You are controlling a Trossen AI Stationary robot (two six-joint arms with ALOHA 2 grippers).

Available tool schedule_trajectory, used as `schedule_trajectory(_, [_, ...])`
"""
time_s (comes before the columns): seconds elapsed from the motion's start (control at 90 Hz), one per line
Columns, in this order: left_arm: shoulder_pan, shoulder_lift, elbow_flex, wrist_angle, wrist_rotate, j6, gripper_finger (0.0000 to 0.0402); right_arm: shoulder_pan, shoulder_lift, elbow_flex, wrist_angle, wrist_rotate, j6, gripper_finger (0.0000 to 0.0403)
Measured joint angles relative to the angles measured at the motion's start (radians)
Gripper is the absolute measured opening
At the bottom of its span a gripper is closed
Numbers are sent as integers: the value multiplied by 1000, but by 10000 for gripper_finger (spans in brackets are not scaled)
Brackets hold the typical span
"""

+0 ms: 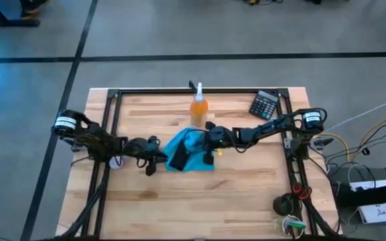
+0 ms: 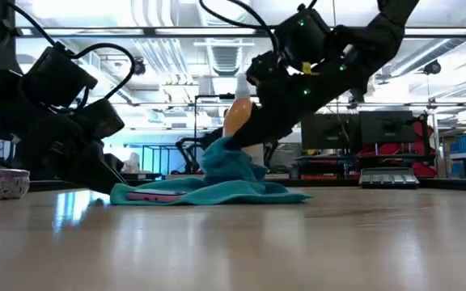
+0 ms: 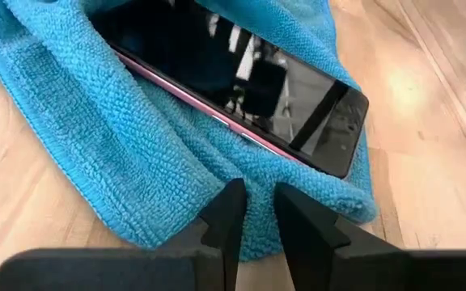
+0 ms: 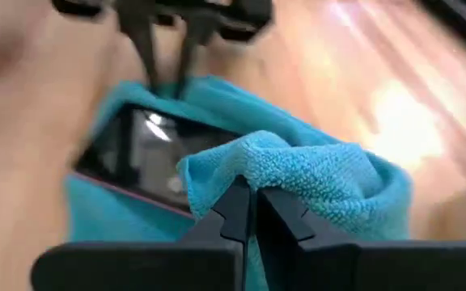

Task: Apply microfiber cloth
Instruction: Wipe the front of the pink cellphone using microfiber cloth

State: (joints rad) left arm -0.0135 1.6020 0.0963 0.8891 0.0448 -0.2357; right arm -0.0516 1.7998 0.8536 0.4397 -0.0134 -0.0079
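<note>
Right gripper (image 4: 252, 202): we are seeing its fingers clamped together on a raised fold of the microfiber cloth (image 4: 298, 178).
Left gripper (image 3: 257, 202): we are seeing its fingers standing narrowly apart at the cloth's edge, gripping nothing.
Microfiber cloth: lying mid-table between both arms, bunched up on the right arm's side.
Black phone (image 3: 241, 77): resting screen-up on the cloth.
Orange spray bottle (image 1: 199, 107): standing upright just behind the cloth.
Calculator (image 1: 265, 104): lying near the far right corner.
</note>
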Motion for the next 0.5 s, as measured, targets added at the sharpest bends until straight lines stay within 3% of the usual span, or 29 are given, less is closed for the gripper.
schedule_trajectory(0.267, [0, 0, 23, 25, -1, 36, 64, 48, 149, 19, 190, -104, 88, 0])
schedule_trajectory(0.5, [-1, 7, 62, -6, -2, 51, 64, 95, 300, 154, 203, -125, 102, 0])
